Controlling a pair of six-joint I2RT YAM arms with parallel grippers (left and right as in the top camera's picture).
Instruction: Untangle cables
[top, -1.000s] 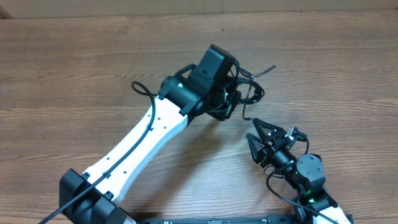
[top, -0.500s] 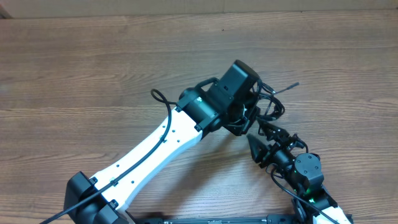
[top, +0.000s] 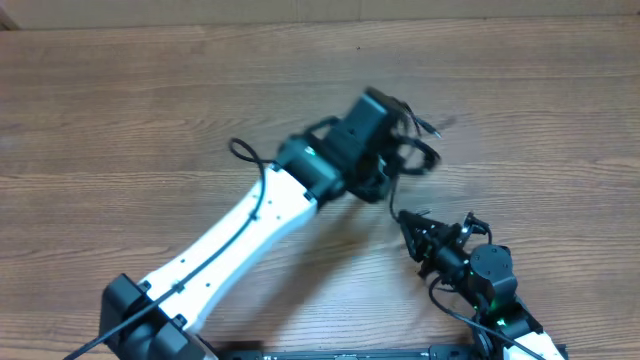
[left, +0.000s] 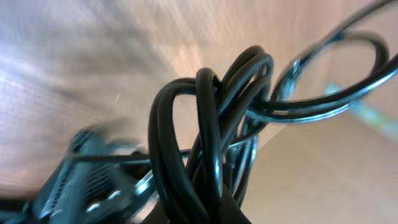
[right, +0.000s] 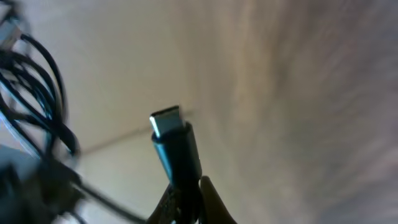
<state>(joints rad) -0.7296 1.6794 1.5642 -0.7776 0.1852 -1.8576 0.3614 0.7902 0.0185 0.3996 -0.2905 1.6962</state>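
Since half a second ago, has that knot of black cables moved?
Yes. In the overhead view the cables have swung left and slightly up, toward the far edge of the table.

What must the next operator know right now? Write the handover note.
Left claw: shut on the cables, a knotted bundle held over the table.
Right claw: shut on one plug end, just below and to the right of the bundle in the overhead view.
Done: both grips made.
Left: the cables are not yet untangled; probably draw the plug end out of the knot, then free the others.
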